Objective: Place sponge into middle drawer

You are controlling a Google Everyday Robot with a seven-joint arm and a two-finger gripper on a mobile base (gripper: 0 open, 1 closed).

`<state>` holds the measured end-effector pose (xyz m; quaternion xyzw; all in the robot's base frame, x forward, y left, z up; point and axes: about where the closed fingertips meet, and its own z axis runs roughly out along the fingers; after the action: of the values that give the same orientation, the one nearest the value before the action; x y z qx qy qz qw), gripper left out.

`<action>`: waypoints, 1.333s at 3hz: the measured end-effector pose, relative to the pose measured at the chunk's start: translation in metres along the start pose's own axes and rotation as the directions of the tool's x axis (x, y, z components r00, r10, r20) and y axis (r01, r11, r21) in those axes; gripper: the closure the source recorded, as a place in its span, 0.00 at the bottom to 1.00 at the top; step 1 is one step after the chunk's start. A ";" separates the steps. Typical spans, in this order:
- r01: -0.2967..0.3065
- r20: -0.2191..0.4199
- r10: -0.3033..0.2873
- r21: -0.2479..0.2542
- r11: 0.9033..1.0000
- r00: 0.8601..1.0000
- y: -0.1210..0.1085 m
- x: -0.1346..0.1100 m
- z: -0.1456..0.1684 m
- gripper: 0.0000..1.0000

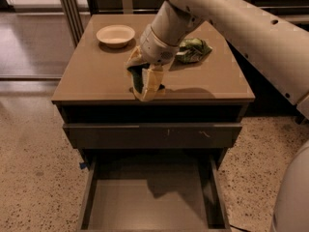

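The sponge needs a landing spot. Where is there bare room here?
The floor of the middle drawer is bare from wall to wall. On the cabinet top, patches lie free front-left, in front of the bowl, and front-right, in front of the snack bag. Crowded: the front centre, where the gripper holds the sponge.

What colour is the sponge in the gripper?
The sponge shows dark green in the camera view, held by the gripper at the front of the cabinet top.
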<state>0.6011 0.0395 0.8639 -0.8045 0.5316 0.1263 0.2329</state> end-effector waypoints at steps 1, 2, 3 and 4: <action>0.023 0.032 -0.023 0.012 1.000 0.999 0.012 -0.012 0.005 1.00; 0.035 0.062 -0.036 0.014 0.999 0.997 0.023 -0.019 0.011 1.00; 0.032 0.085 -0.033 0.014 0.999 0.996 0.036 -0.023 0.014 1.00; 0.026 0.100 -0.028 0.012 1.000 0.995 0.048 -0.025 0.017 1.00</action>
<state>0.5479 0.0529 0.8491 -0.8031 0.5090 0.1603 0.2651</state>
